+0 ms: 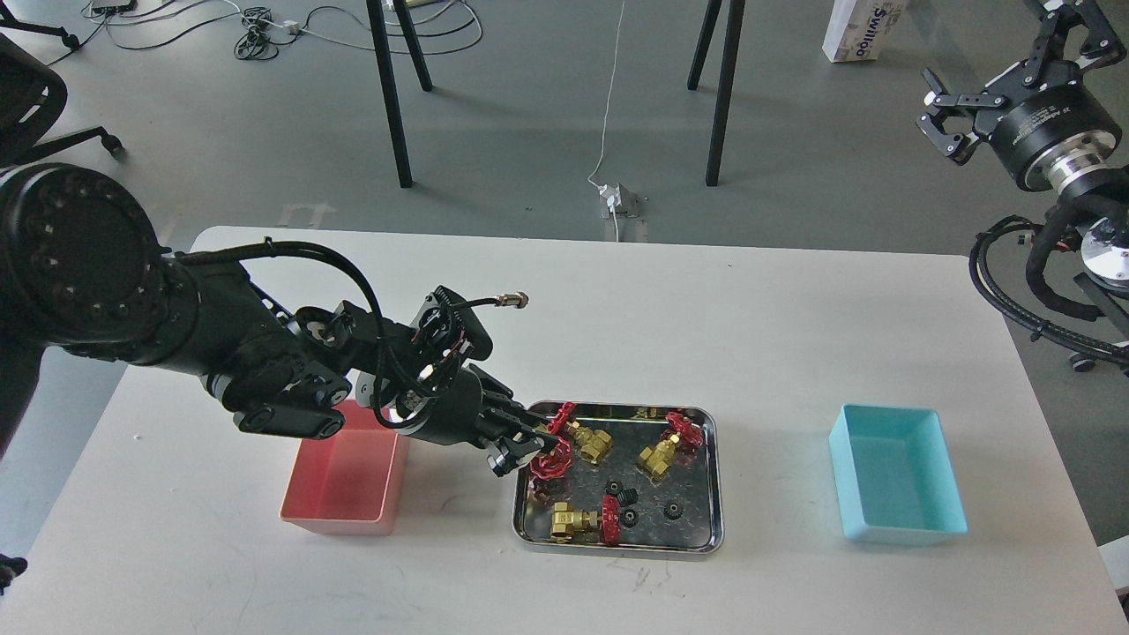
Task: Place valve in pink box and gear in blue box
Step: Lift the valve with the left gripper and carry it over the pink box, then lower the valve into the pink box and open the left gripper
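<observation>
In the head view, we are holding our left gripper (527,448) low over the left end of the steel tray (716,481), with its fingers down by a valve (554,463) with a red handwheel at the tray's left edge; whether the pads are touching the valve we cannot tell. Just beyond the fingertips, a second valve (589,441) is lying with its brass body pointing away from the gripper. Farther right of the gripper, a third valve (670,445) is resting near the tray's far right corner, and a fourth valve (582,520) is lying nearer to us along the tray's front edge. Four small black gears (628,518) are sitting between these valves. The pink box (340,507) is standing just behind the gripper, under our left forearm. The blue box (895,476) is standing well apart, right of the tray. We are keeping our right gripper (948,123) raised off the table's far right side, with its fingers spread.
</observation>
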Tool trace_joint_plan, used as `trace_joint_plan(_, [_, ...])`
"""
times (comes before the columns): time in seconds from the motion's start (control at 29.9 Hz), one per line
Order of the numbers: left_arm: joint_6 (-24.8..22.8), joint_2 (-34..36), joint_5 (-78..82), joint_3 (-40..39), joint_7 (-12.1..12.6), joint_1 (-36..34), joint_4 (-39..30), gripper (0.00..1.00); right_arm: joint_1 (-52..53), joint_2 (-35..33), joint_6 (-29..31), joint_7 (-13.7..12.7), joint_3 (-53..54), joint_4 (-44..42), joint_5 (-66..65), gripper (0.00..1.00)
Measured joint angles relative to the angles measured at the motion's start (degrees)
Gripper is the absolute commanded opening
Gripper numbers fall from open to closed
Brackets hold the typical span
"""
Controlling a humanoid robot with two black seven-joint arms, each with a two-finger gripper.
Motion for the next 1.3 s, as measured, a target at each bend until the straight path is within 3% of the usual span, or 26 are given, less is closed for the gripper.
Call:
trace_joint_plan(0.1, [0.9, 2.9, 0.1, -0.1, 0.0, -2.8, -2.7, 0.25, 0.5, 0.1, -2.0, 0.0, 0.0, 1.0, 0.0, 0.99])
trace_joint_plan(0.33, [3.7, 11.9, 0.7, 0.0, 0.0, -7.3, -7.9, 0.26, 8.3, 0.2, -13.3, -0.6, -0.9, 3.5, 0.0, 0.99])
trace_joint_plan(0.57, [3.9, 22.8, 6.2, 0.4, 0.0, -11.3, -17.3, 0.26, 9.3, 0.6, -14.0, -0.6, -1.4, 3.1, -0.1, 0.99])
trace_joint_plan(0.8, [3.6, 34.7, 14.8, 1.1, 0.0, -12.4, -20.7, 0.26, 8.0, 0.7, -14.1, -0.6, -1.9, 3.1, -0.1, 0.99])
trace_joint_plan(1.07, [3.5, 36.4, 17.1, 4.6, 0.0, -11.6, -20.4, 0.26, 7.7, 1.3, -14.8, -0.7, -1.0, 1.2, 0.3, 0.99])
trace_joint_plan(1.3, [3.3, 35.7, 17.1, 4.8, 0.0, -8.6, -16.8, 0.26, 12.2, 2.0, -15.1, -3.0, -0.7, 0.9, 0.5, 0.99])
